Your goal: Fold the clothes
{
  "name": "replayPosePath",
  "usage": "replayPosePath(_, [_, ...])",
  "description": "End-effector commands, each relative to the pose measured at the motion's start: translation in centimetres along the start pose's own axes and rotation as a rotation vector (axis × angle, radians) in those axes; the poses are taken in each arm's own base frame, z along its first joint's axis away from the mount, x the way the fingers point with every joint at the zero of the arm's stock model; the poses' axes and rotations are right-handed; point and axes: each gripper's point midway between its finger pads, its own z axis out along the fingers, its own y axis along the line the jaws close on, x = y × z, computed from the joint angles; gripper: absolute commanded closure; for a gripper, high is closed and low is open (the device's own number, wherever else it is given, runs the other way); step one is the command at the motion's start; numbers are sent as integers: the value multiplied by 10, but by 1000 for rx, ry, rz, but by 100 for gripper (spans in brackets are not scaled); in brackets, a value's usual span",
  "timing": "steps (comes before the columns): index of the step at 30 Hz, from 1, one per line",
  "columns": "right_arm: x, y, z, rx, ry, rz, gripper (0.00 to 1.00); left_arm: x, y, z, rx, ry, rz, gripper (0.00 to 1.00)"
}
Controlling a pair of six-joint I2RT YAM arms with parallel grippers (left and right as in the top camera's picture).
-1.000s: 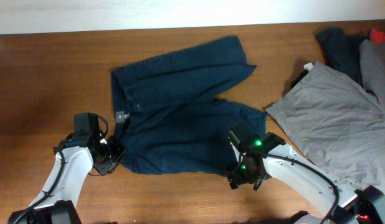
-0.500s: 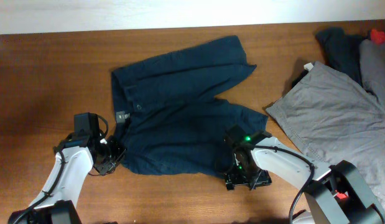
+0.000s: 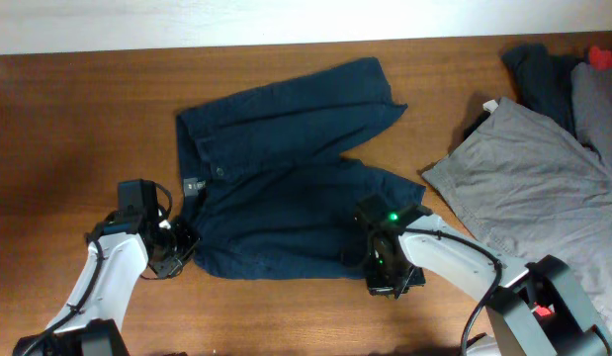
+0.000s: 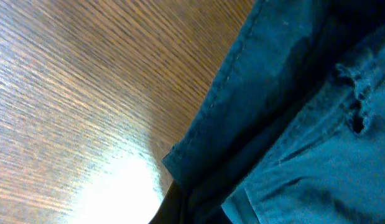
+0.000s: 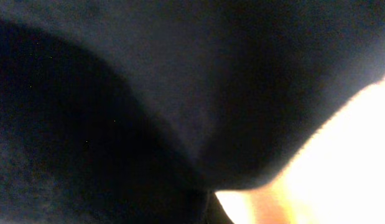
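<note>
small grey tag (image 3: 194,185) on the navy shorts (image 3: 286,198), left edge: the print is too small to read
white tag (image 3: 490,104) on the light grey garment (image 3: 528,188), far right: no letters can be made out
both wrist views: no writing can be read there

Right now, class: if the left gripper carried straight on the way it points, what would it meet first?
The navy shorts. The left gripper points almost straight down at the table, with its tip at the lower left corner of that garment, so cloth lies directly ahead. Its height above the table is hard to judge from overhead.
</note>
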Motion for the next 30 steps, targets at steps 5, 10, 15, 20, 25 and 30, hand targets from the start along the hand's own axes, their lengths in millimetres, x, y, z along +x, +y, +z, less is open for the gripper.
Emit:
replayPosePath(5, [-45, -27, -105, 66, -310, 101, 96, -36, -11, -90, 7, -242, 79, 100])
replayPosePath(10, [-56, -40, -163, 82, -483, 132, 96, -38, -6, -132, 49, -341, 45, 100])
replayPosePath(15, [-82, -64, -245, 200, -770, 206, 96, -15, 0, -146, 59, -330, 45, 100])
replayPosePath(20, [-132, -64, -309, 236, -1054, 102, 96, -32, -8, -181, 86, -473, 29, 100])
replayPosePath(25, [-194, -59, -336, 131, -1212, -6, 96, -61, -20, -200, 151, -602, -77, 100])
replayPosePath(30, [-243, -53, -326, 143, -1189, -104, 96, -97, -35, -188, 168, -637, -72, 100])
